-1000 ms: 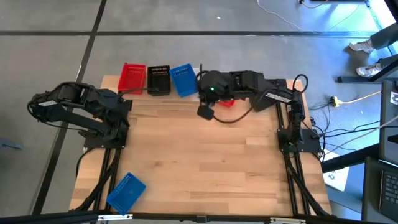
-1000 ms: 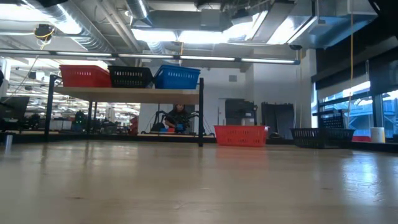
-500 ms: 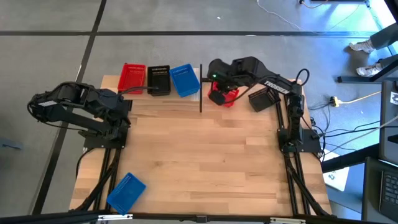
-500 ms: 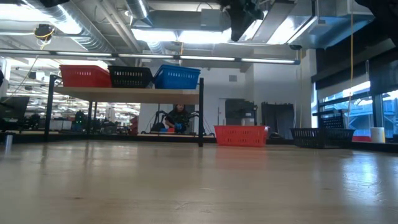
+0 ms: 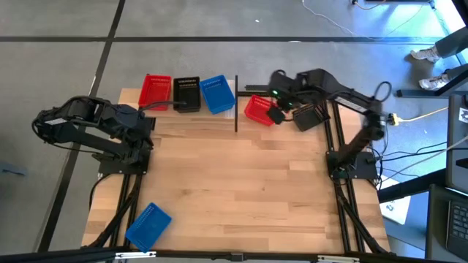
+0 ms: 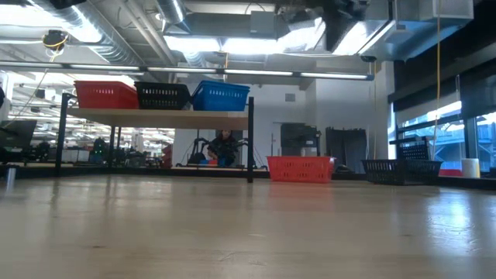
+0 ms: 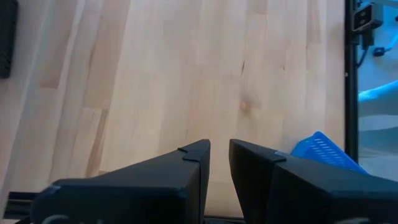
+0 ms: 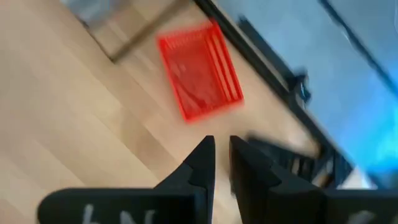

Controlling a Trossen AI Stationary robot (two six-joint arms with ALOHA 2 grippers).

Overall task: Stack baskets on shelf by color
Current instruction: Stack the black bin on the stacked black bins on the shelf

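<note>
The right gripper (image 5: 276,115) hangs over the table's far right corner, above the gap between a red basket (image 5: 257,109) and a black basket (image 5: 310,116) lying on the wood; its dark fingers (image 8: 202,163) stand nearly together with just a slit between them, and nothing is in them. The left gripper (image 7: 219,163) sits folded back at the left edge of the table (image 5: 241,183), fingers likewise a narrow slit apart, empty, pointing across bare pale planks towards a blue basket (image 5: 148,223) at the near left corner. The shelf (image 6: 155,115) is a pale wood board on thin black posts along the far edge, and it carries three perforated plastic baskets in a row: red (image 5: 155,90), black (image 5: 187,93), blue (image 5: 216,93), the blue one turned slightly askew. All the baskets are small, rectangular, with slotted walls. From table height the red basket on the table stands just right of the shelf's post, with the black one further right.
</note>
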